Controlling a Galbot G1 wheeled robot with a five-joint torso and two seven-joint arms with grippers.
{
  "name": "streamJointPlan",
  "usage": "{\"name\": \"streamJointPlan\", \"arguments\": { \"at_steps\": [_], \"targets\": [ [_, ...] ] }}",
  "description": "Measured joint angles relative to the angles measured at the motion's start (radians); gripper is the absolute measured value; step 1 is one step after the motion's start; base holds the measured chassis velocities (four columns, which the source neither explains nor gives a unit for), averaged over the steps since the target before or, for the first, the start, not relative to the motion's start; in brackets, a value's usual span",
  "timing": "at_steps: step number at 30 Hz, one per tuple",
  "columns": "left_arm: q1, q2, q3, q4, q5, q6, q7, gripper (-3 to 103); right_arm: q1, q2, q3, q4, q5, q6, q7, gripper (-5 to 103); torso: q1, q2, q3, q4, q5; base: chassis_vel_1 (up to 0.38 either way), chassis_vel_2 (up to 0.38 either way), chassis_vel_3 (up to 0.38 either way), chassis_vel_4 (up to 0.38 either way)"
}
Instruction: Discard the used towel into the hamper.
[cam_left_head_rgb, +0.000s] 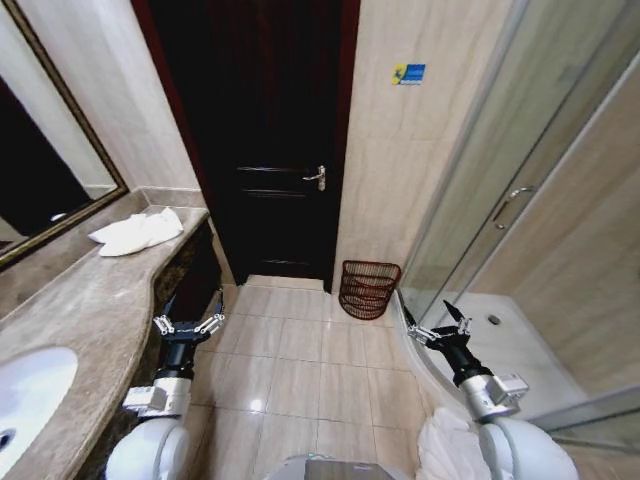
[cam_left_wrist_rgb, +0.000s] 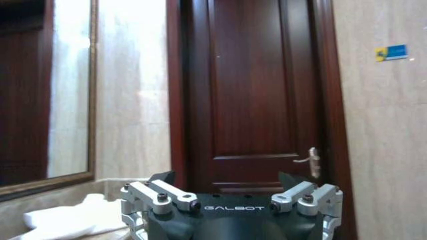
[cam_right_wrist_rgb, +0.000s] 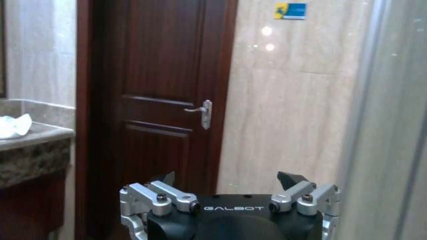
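I see the crumpled white cloth towel (cam_left_head_rgb: 137, 232) lying on the far end of the speckled grey-brown stone counter (cam_left_head_rgb: 90, 310), near the mirror. From there, my left gripper (cam_left_head_rgb: 188, 325) hangs nearer, low beside the counter's edge, fingers spread and empty. My right gripper (cam_left_head_rgb: 437, 322), also spread, sits closer to the dark reddish-brown wicker hamper (cam_left_head_rgb: 368, 288) on the floor beyond the counter's end.

The sink (cam_left_head_rgb: 25, 400) at the lower left of the head view was cut off by the frame edge, as was the mirror (cam_left_head_rgb: 40, 170) at the upper left. The wording on the blue and yellow sticker (cam_left_head_rgb: 408, 73) was too small to read. In the right wrist view only a corner of the towel (cam_right_wrist_rgb: 13, 126) showed at the left edge. The inside of the hamper (cam_left_head_rgb: 368, 288) could not be made out.
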Motion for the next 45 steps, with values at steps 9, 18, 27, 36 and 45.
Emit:
{"name": "streamJointPlan", "arguments": {
  "at_steps": [9, 18, 27, 36, 45],
  "targets": [
    [0.002, -0.012, 0.000, 0.021, 0.013, -0.017, -0.001, 100, 0.003, 0.001, 0.001, -0.014, 0.004, 0.020, 0.000, 100, 0.000, 0.000, 0.000, 0.0000, -0.0001, 0.042, 0.125, 0.132, 0.035],
    [-0.005, -0.016, 0.000, 0.031, 0.016, -0.034, -0.020, 100, 0.005, 0.003, -0.001, -0.014, 0.002, 0.022, -0.002, 100, 0.000, 0.000, 0.000, -0.0001, -0.0001, 0.002, 0.094, 0.080, -0.001],
    [0.000, -0.022, -0.001, 0.033, 0.018, -0.052, -0.023, 100, 0.002, 0.007, -0.005, -0.011, -0.004, 0.022, -0.005, 100, 0.000, 0.000, 0.000, -0.0001, 0.0000, -0.035, 0.023, 0.029, -0.030],
    [0.007, -0.029, -0.004, 0.025, 0.030, -0.058, -0.024, 100, -0.004, 0.010, -0.004, -0.001, -0.004, 0.025, -0.009, 100, 0.000, 0.000, 0.000, 0.0000, 0.0000, -0.055, 0.060, 0.074, -0.059],
    [0.036, -0.036, -0.009, -0.022, 0.037, 0.030, -0.044, 100, -0.012, 0.017, -0.002, -0.001, 0.001, 0.038, 0.000, 100, 0.000, 0.000, 0.000, 0.0000, -0.0001, -0.048, 0.054, 0.055, -0.049]
  ]
}}
